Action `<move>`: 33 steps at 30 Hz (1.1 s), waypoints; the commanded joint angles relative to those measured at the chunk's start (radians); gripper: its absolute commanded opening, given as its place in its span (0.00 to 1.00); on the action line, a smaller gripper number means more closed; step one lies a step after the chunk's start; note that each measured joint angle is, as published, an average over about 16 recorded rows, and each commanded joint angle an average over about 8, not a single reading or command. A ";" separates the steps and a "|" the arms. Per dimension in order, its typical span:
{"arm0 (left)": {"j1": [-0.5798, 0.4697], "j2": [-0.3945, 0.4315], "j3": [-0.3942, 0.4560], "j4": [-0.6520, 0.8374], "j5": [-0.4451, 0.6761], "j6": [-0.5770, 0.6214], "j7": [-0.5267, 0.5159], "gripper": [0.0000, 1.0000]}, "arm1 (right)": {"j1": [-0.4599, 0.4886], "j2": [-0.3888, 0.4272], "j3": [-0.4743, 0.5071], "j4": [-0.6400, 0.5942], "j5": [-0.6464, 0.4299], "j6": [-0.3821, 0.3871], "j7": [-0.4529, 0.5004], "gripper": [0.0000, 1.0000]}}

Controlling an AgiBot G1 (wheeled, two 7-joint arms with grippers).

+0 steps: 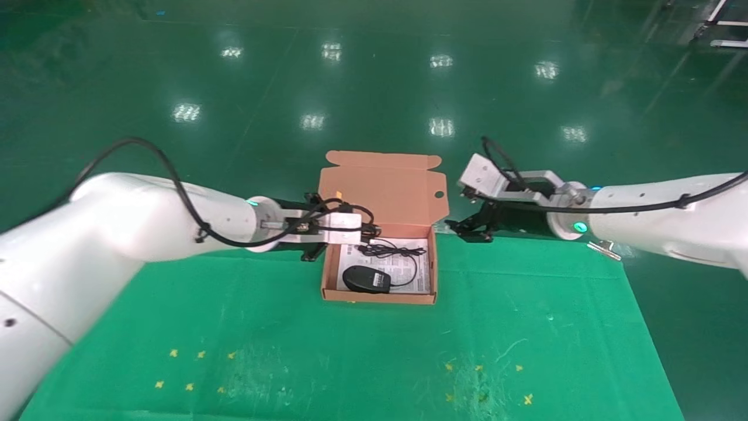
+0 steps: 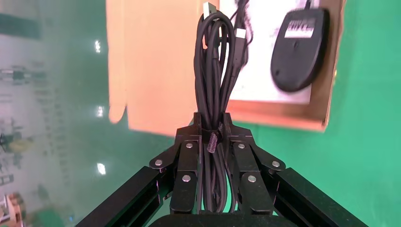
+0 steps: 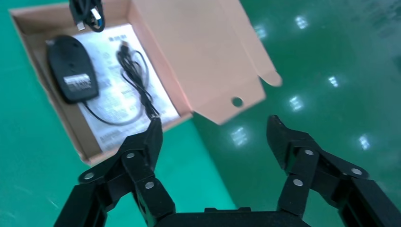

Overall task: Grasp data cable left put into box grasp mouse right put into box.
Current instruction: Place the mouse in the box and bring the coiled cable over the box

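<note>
The left gripper point(image 2: 211, 127) is clenched on the data cable point(image 2: 217, 71): its 2 jaws press the bundled black loop from either side near a small strap, and the long oval of the loop sticks out past the fingertips with its plug ends at the far tip. In the head view this left gripper point(image 1: 367, 229) sits at the far left corner of the box point(image 1: 328, 275), over its rim, so the cable hangs just above the box's interior.

The box stands open at the far edge of the green bench point(image 1: 350, 351), about midway along it, with its flap lid point(image 1: 385, 187) raised upright behind it and 1 round hole near the lid's right corner. The mouse point(image 1: 366, 279) already lies inside on the white printed sheet point(image 1: 421, 272), toward the near left of the box, with its thin cord point(image 1: 403, 252) looped across the sheet toward the far side.

The right gripper point(image 3: 215, 137) has its jaws released and spread wide, holding nothing. In the head view the right gripper point(image 1: 470, 228) is just beside the right wall of the box at the bench's far edge, apart from the mouse and the cable.
</note>
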 commanded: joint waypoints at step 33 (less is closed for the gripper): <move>0.004 0.060 0.182 0.105 -0.282 -0.201 0.127 1.00 | 0.001 0.176 -0.019 0.209 -0.072 0.004 0.163 1.00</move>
